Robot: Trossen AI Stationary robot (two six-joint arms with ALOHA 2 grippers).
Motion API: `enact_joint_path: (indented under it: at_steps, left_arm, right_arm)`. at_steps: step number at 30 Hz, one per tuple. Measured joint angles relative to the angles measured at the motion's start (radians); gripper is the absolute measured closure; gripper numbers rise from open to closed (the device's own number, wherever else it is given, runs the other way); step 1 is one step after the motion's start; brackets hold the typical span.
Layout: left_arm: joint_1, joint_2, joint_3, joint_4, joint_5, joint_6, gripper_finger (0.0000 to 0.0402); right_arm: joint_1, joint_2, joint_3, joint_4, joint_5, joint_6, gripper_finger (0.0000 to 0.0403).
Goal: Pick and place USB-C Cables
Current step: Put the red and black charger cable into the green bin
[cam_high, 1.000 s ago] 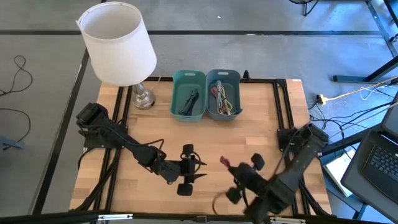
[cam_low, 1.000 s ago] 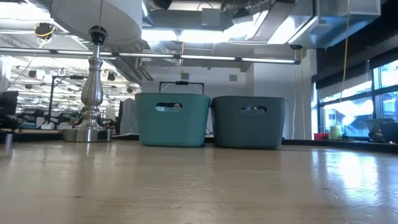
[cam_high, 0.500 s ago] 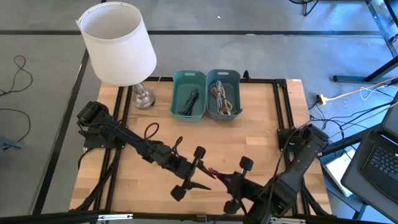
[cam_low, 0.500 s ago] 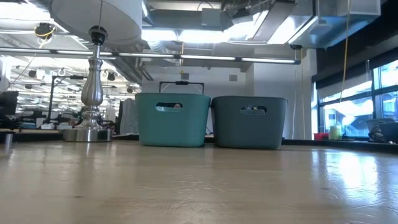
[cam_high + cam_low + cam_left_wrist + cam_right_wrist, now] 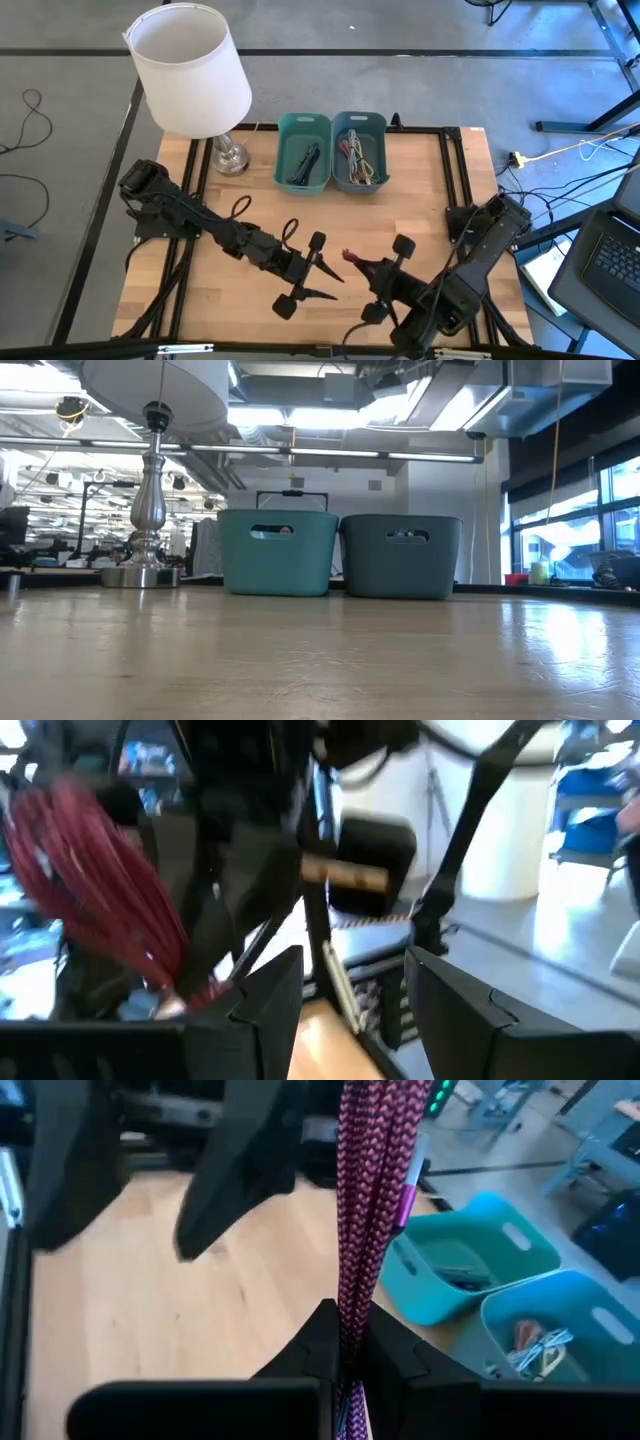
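Near the desk's [image 5: 420,210] front edge, we are watching the right gripper [image 5: 345,1342] clamping a magenta braided cable [image 5: 366,1200], its folded length running straight out from the closed fingers toward the left gripper [image 5: 318,275]. That pincer is facing it with fingers [image 5: 270,990] partly open, holding nothing. In the left wrist view the cable is showing only as a red blur. More cables [image 5: 358,155] are lying in the grey-blue bin [image 5: 383,125] at the desk's back edge, beside the teal bin [image 5: 286,125]; the low view is hiding their contents.
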Motion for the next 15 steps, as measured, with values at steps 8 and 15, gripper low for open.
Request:
enact_joint_path:
  at_steps: [8, 15]
  left_arm:
    - [0.006, -0.017, 0.0, -0.065, -0.146, 0.041, 0.0231]
    - [0.038, -0.017, 0.0, -0.034, -0.052, 0.031, 0.0231]
  right_arm:
    - [0.012, -0.011, 0.0, 0.233, -0.033, -0.187, 0.0381]
    - [0.014, -0.009, 0.0, 0.303, -0.051, -0.267, 0.0382]
